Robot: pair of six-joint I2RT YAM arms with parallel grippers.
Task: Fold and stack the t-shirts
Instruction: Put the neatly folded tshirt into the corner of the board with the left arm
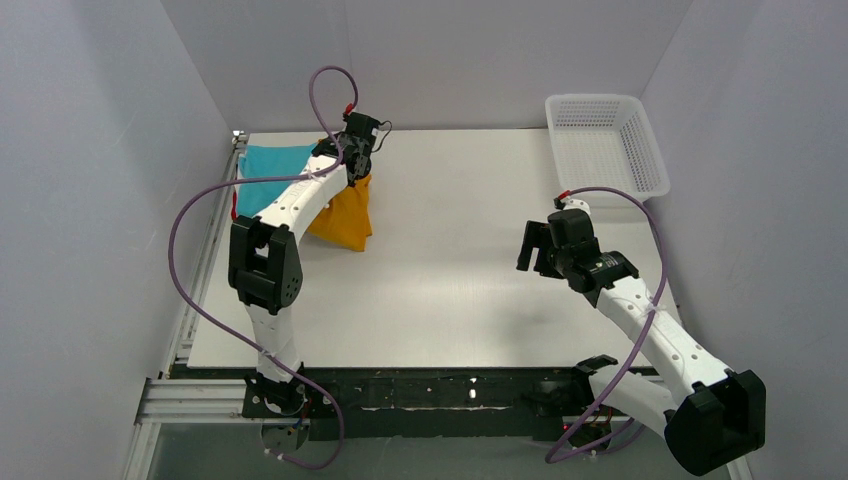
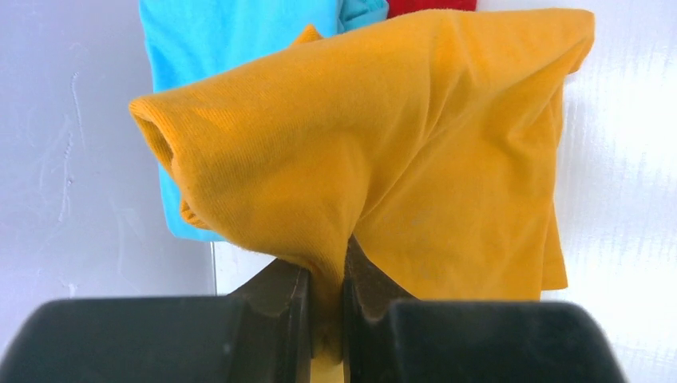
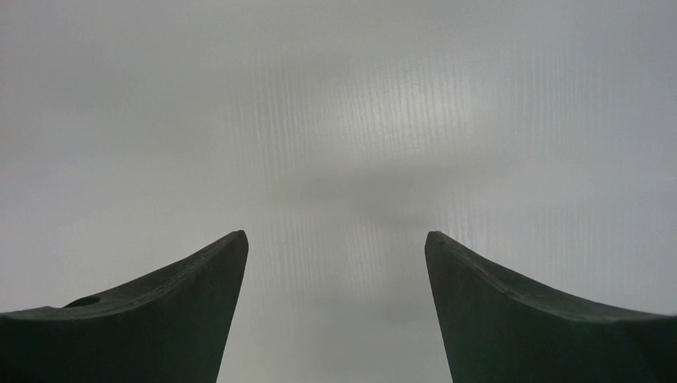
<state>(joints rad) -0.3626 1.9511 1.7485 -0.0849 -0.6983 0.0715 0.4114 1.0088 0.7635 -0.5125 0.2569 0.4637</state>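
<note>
The left gripper (image 2: 326, 271) pinches the orange shirt (image 2: 399, 159) at the desk's (image 1: 450, 290) ten o'clock; the right gripper (image 3: 335, 235) gapes wide, empty.

Basket (image 1: 598, 99) far right; t-shirts (image 1: 272, 166) far left.

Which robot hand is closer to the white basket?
Right. The right gripper hovers open just in front of the white basket. The left gripper is far across the table, pinching the orange t-shirt.
</note>
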